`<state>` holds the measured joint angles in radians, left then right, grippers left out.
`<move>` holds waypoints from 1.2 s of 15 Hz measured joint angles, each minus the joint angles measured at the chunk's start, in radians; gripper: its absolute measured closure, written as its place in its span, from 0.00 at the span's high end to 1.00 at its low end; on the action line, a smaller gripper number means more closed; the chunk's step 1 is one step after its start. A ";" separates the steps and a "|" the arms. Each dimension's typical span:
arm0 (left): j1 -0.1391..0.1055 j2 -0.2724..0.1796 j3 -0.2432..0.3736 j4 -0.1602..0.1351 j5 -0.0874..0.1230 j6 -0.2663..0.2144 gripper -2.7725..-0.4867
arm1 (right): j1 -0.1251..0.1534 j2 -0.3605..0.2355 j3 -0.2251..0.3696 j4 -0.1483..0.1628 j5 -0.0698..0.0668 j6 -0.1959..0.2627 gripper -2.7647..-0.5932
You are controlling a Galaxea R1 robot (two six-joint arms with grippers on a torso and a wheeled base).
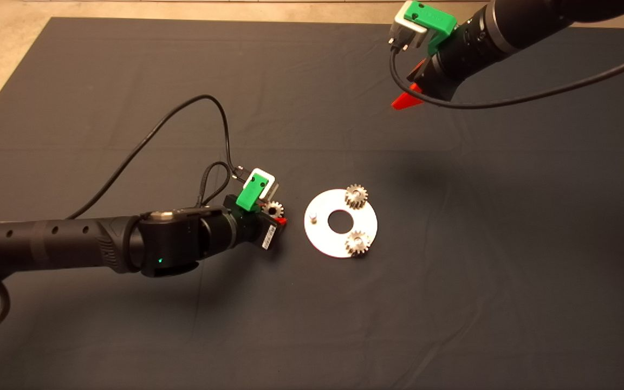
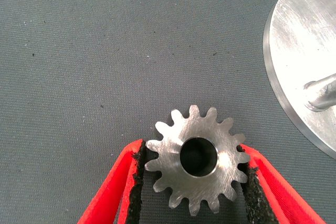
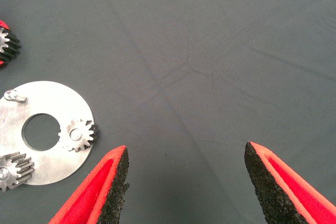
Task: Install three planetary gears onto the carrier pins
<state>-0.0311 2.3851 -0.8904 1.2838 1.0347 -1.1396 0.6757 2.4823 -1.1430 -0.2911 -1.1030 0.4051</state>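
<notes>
My left gripper (image 1: 278, 214) is shut on one planetary gear (image 1: 274, 208), low at the mat just left of the silver disc (image 1: 369, 219). In the left wrist view the black pads (image 2: 137, 177) press the gear's (image 2: 176, 176) teeth from both sides, its bore facing the camera. Two other gears (image 1: 355, 196) (image 1: 357, 243) sit on carrier pins on the disc. The third pin (image 1: 313, 218) stands bare on the disc's left side, nearest the held gear, and also shows in the left wrist view (image 2: 321, 94). My right gripper (image 1: 408, 95) is open and empty, raised at the far right.
The dark mat (image 1: 128, 325) covers the table. The left arm's black cable (image 1: 182, 111) loops over the mat behind that arm. The right wrist view shows the disc (image 3: 52, 103), both seated gears and the bare pin (image 3: 14, 96) beyond its open fingers (image 3: 113, 182).
</notes>
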 joint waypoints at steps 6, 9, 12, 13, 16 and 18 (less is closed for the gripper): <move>0.000 -0.001 0.000 0.000 -0.001 0.001 0.23 | 0.000 0.000 0.000 0.000 0.000 0.000 0.47; 0.000 -0.003 0.000 0.000 -0.007 0.001 0.21 | 0.000 0.000 0.000 0.000 0.000 0.000 0.47; 0.000 -0.004 0.000 0.000 -0.006 0.002 0.19 | 0.000 0.000 0.000 0.000 0.000 0.000 0.47; 0.000 -0.003 0.000 0.000 -0.006 0.002 0.19 | 0.000 0.000 0.000 0.000 0.000 0.000 0.47; 0.000 -0.003 0.000 -0.001 -0.004 0.004 0.16 | 0.000 0.000 0.000 0.000 0.000 0.000 0.47; 0.000 -0.002 0.004 -0.001 0.012 0.023 0.14 | 0.000 0.000 0.000 0.000 0.000 0.000 0.47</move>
<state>-0.0311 2.3828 -0.8860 1.2830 1.0467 -1.1164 0.6757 2.4823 -1.1426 -0.2911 -1.1030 0.4051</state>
